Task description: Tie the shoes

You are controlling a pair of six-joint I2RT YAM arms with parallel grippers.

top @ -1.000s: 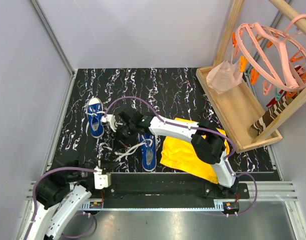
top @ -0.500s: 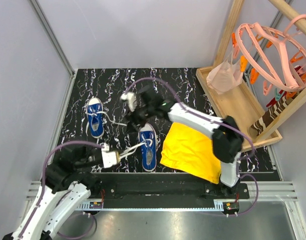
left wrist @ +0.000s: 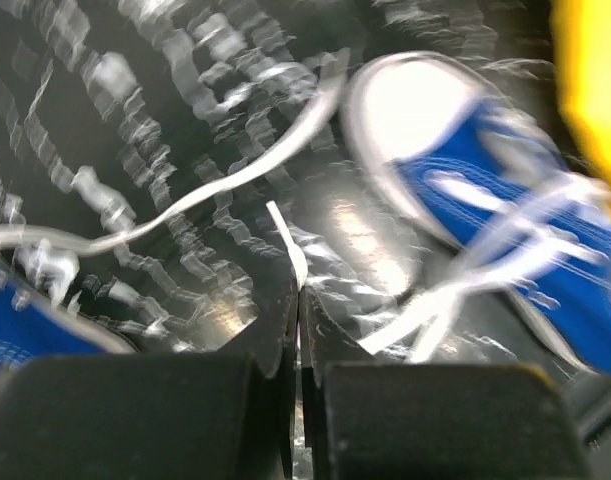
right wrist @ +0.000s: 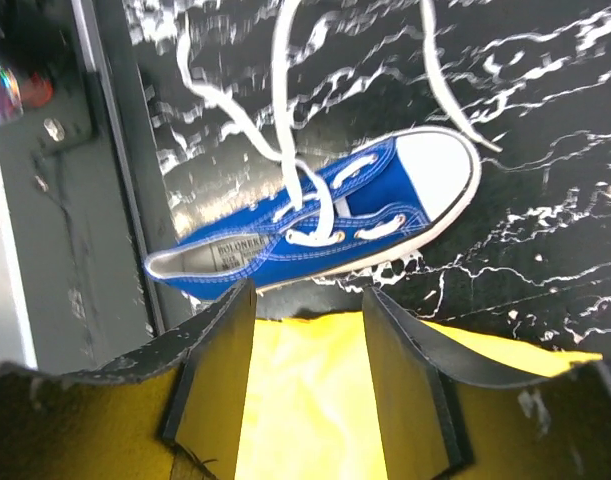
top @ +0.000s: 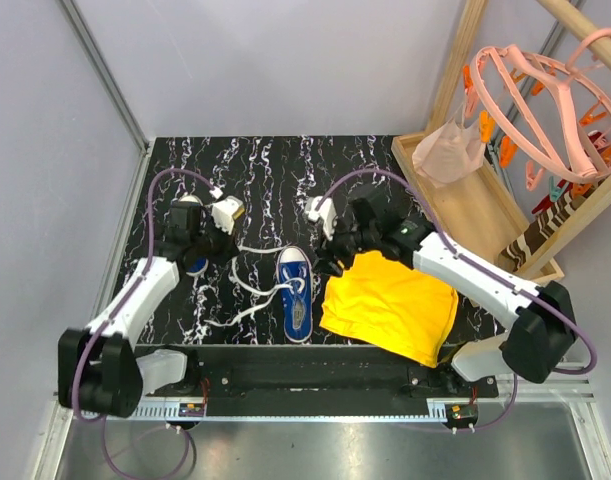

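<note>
Near the left edge of the table (top: 365, 170), the left gripper (left wrist: 297, 300) pinches a lace (left wrist: 288, 245) end, jaws closed, likely to pull it taut. Half open and empty, the right gripper (right wrist: 307, 295) hangs over the yellow cloth (right wrist: 305, 400) beside the middle shoe (top: 296, 300).

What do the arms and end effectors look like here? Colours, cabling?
Left arm and right arm: white link shells, black joints, a purple cable looping along each. Left end effector and right end effector: flat black fingers, white camera block at the wrist.
</note>
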